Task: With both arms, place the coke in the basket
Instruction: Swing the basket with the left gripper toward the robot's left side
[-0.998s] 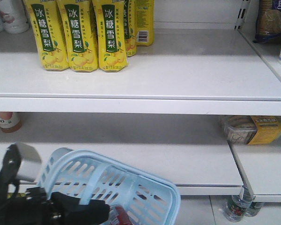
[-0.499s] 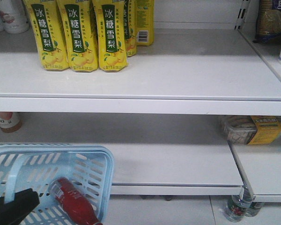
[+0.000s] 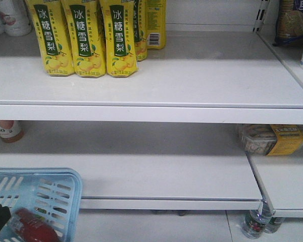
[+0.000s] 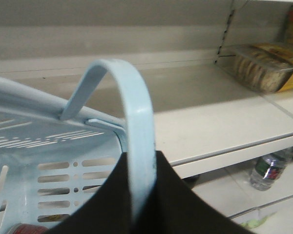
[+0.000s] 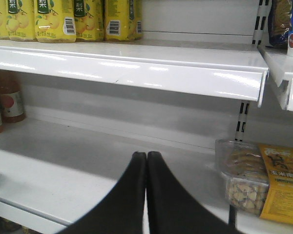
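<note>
Yellow cartons (image 3: 86,38) above — basket (image 3: 65,181) below

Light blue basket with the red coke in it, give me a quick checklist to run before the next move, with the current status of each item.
1. Slim red Coca-Cola coke inside the light blue slotted plastic basket: ok, it lies on its side within the walls.
2. Left gripper on the basket's blue handle: ok, the black fingers close around the handle.
3. Right gripper free of load: ok, the fingers are pressed together with nothing between them.
4. Right gripper apart from the white lower shelf: cannot tell.
5. Basket level: cannot tell, only a corner shows in the front view.
</note>
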Available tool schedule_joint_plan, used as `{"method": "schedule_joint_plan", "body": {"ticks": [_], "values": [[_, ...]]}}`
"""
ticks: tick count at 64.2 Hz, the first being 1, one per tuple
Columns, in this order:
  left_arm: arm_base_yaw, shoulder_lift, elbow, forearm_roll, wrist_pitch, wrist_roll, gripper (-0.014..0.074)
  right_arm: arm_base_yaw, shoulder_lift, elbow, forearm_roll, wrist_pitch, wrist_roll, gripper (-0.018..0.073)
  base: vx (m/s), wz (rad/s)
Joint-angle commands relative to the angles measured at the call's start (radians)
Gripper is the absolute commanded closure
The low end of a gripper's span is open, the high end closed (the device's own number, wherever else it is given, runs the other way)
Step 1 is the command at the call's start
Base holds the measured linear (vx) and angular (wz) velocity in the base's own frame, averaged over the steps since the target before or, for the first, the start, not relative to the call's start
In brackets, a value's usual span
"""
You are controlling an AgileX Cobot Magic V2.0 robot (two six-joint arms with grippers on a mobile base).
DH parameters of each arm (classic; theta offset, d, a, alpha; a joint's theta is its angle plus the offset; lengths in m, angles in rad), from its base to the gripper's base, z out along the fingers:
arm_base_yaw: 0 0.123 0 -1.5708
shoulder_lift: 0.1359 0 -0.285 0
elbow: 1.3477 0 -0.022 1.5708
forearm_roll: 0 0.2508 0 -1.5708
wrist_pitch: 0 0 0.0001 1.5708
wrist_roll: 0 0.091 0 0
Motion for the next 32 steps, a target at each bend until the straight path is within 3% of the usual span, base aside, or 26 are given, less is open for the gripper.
{"method": "schedule_joint_plan", "body": {"ticks": [1,18,25,32], "values": [[0.038,0.005,-0.025,0.066,-0.098,-0.015,0.0602,-0.001,0.015,-0.028,-0.007,-0.075,-0.006,0.0569,0.00,0.00],[0.146,-0.020,-0.025,0.230,-0.099,-0.135,0.0602,-0.001,0.015,-0.028,-0.007,-0.075,-0.006,0.0569,0.00,0.00],[0.152,-0.061,-0.009,0.349,-0.114,-0.198,0.0602,-0.001,0.015,-0.028,-0.007,-0.075,-0.006,0.0569,0.00,0.00],[0.150,-0.109,0.021,0.446,-0.147,-0.311,0.0602,-0.001,0.015,-0.028,-0.007,-0.075,-0.006,0.0569,0.00,0.00]]}}
